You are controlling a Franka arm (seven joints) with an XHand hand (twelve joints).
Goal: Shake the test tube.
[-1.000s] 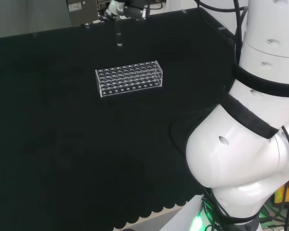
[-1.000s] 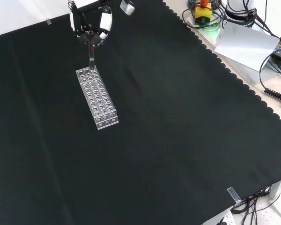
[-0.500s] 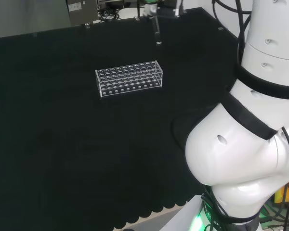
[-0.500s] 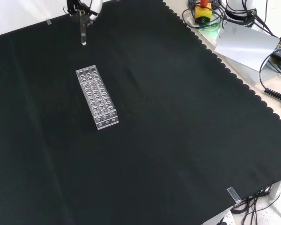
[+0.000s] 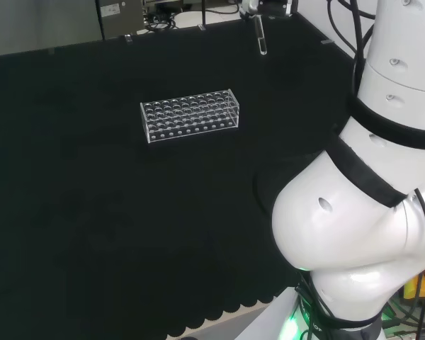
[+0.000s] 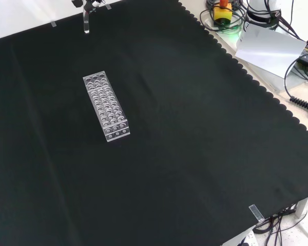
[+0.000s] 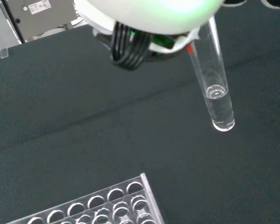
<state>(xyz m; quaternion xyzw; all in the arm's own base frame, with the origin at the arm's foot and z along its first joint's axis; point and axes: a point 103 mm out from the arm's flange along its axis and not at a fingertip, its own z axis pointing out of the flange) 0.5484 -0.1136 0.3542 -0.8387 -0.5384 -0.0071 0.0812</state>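
A clear glass test tube (image 5: 260,40) hangs nearly upright above the cloth at the bench's far side, held at its top by my hand (image 5: 268,7), which reaches in from the head view's top edge. In the front view the test tube (image 6: 86,23) hangs below my hand (image 6: 90,2) at the top left. The wrist view shows the test tube (image 7: 215,84) tilted, with a little clear liquid in its rounded end, under a blurred white part of my hand (image 7: 149,14). The clear plastic rack (image 5: 190,115) stands on the cloth with its holes empty, well apart from the tube.
The arm's white links (image 5: 368,212) take up the head view's right side. In the front view the cloth's scalloped edge (image 6: 256,77) runs down the right, with a white sheet (image 6: 271,47), cables and a yellow and red button (image 6: 223,9) beyond it.
My hand has carried the test tube to the right in the head view, up towards the top edge in the front view.
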